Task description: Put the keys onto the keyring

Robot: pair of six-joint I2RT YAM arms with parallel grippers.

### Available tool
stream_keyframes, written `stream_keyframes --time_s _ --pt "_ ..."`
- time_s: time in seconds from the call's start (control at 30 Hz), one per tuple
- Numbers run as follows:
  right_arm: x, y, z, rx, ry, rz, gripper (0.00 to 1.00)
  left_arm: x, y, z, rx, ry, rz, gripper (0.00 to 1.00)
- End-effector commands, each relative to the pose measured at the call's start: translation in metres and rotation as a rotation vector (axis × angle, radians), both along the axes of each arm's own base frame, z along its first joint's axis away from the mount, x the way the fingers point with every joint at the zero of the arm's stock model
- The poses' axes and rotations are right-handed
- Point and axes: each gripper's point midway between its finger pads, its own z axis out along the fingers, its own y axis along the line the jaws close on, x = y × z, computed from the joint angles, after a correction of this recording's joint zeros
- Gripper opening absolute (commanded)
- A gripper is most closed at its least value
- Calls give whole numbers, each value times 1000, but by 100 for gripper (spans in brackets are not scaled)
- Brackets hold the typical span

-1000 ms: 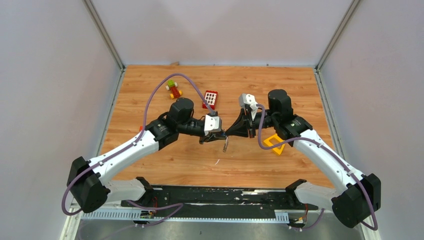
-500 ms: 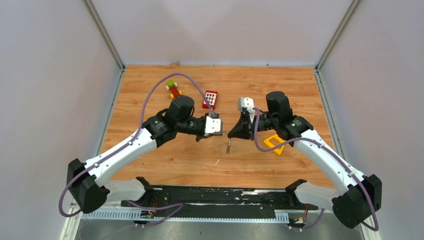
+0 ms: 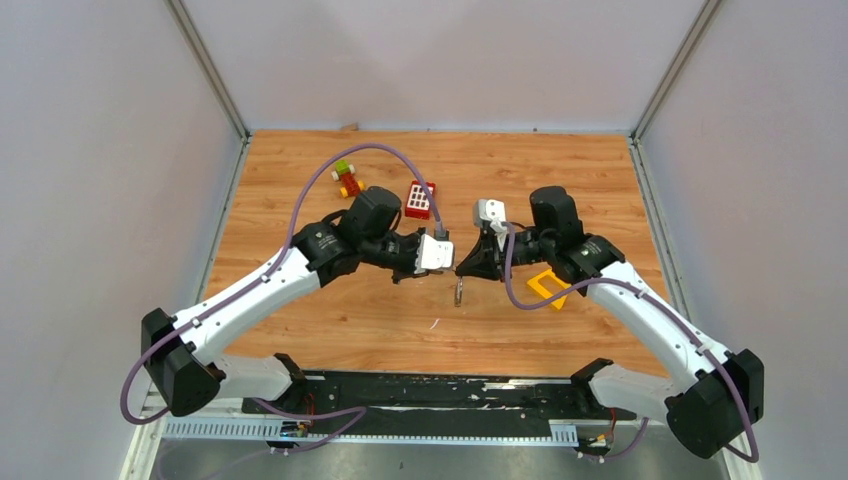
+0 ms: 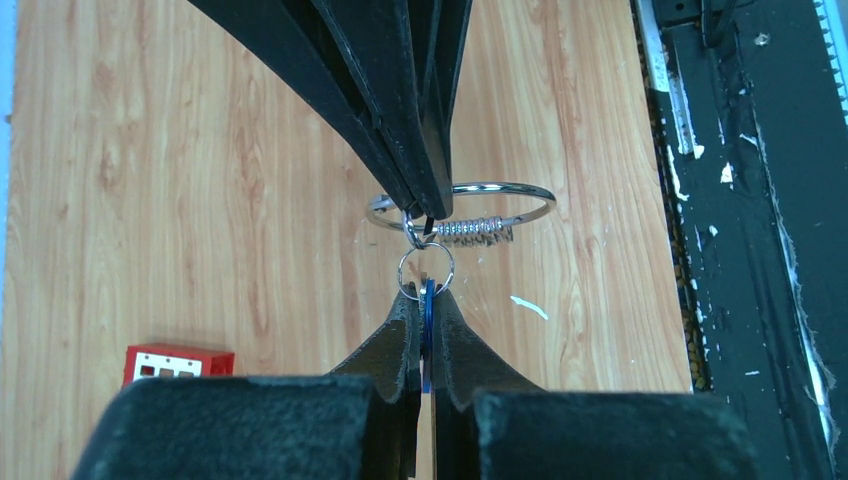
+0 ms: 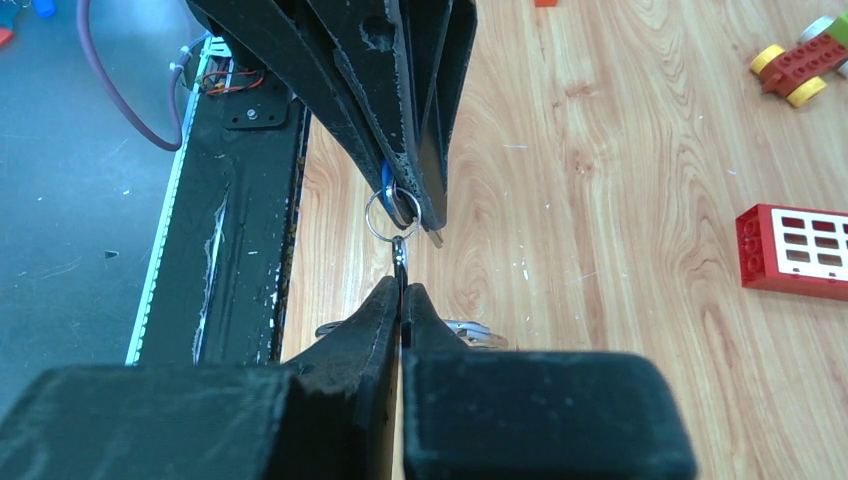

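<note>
My left gripper (image 4: pixel 425 295) is shut on a key with a blue tag (image 4: pixel 427 310); a small silver split ring (image 4: pixel 425 271) stands out of its tips. My right gripper (image 5: pixel 402 288) is shut on the keyring (image 4: pixel 500 192), a round silver wire ring with a coiled spring section. The ring hangs below its fingertips and also shows in the right wrist view (image 5: pixel 470 331). The two grippers meet tip to tip above the table's middle (image 3: pixel 455 268), the small ring touching the keyring's wire. The keyring dangles there in the top view (image 3: pixel 459 292). No other keys show.
A red brick (image 3: pixel 420 199) lies just behind the left gripper. A yellow rectangular frame (image 3: pixel 547 286) lies under the right forearm. A small toy car (image 3: pixel 347 178) sits at the back left. A black rail (image 3: pixel 430 395) runs along the near edge.
The left arm has swung its elbow forward and right and turned its wrist. The left gripper has closed, the right stays shut, and they stay tip to tip. The hanging keyring has shifted slightly right.
</note>
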Motion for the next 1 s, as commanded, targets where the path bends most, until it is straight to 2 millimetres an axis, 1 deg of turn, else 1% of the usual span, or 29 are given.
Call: stream_keyframes --time_s 0.0,0.23,0.33,0.43,0.53,0.57,0.63,0.7,0.73,0.83,0.97 --pt "13 -9 -15 -45 22 -71 0 2 9 4 34 0 33 0" --pt "13 -11 -13 -23 8 -82 0 3 10 5 2 23 92 0" --pt "13 -12 -13 -18 12 -87 0 7 12 7 -5 6 119 0" --pt "16 -14 -15 -17 32 -99 4 12 13 10 2 -20 132 0" --pt "21 -18 -16 -7 73 -110 12 20 11 16 8 -34 152 0" --pt "23 -21 -16 0 93 -117 15 23 9 16 17 -28 159 0" --pt "29 -29 -13 19 123 -143 27 29 6 17 31 -22 173 0" --pt "34 -38 -6 53 149 -156 35 36 2 17 44 -22 190 0" --pt "36 -44 -2 67 157 -170 39 39 1 13 59 -15 200 0" --pt "40 -57 12 100 135 -204 45 51 -3 9 93 -9 224 0" --pt "42 -70 31 133 66 -254 48 65 -9 -2 157 8 248 0"
